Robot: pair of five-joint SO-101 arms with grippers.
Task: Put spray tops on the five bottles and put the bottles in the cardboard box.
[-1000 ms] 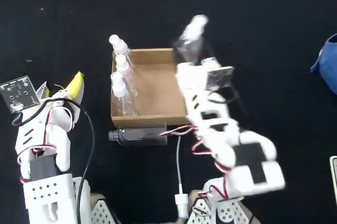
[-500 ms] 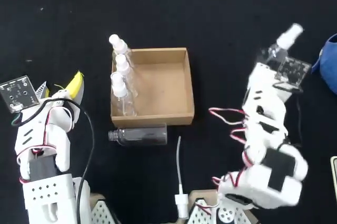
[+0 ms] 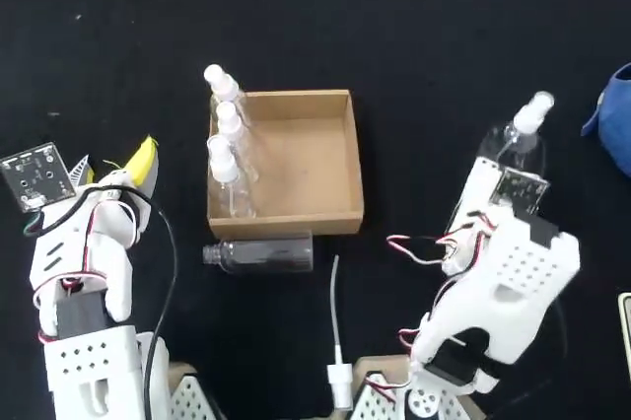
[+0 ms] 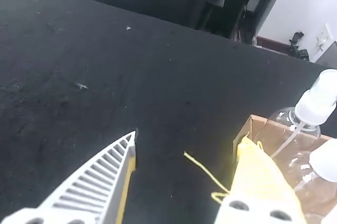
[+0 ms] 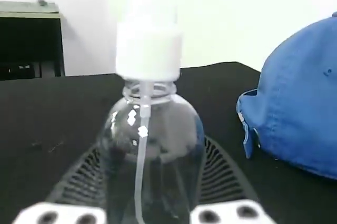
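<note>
My right gripper (image 3: 501, 175) is shut on a clear bottle (image 3: 520, 142) with a white spray top (image 3: 538, 105), held at the right side of the table, well right of the cardboard box (image 3: 347, 159). In the right wrist view the bottle (image 5: 150, 140) stands between the two fingers (image 5: 221, 176). Three topped bottles (image 3: 229, 159) line the box's left wall. A bottle without a top (image 3: 261, 254) lies in front of the box. A loose spray top (image 3: 338, 381) with its tube lies near the front edge. My left gripper (image 3: 133, 169) is open over bare table, left of the box (image 4: 250, 126).
A blue cap (image 3: 616, 119) lies at the right edge of the table, close beyond the held bottle, and shows large in the right wrist view (image 5: 295, 119). Red and white cables (image 3: 424, 247) hang beside the right arm. Black table surface (image 3: 414, 65) stretches behind the box.
The right arm has swung the topped bottle from the box's far right corner to the right side of the table, then drawn back and lower. The left arm has kept still.
</note>
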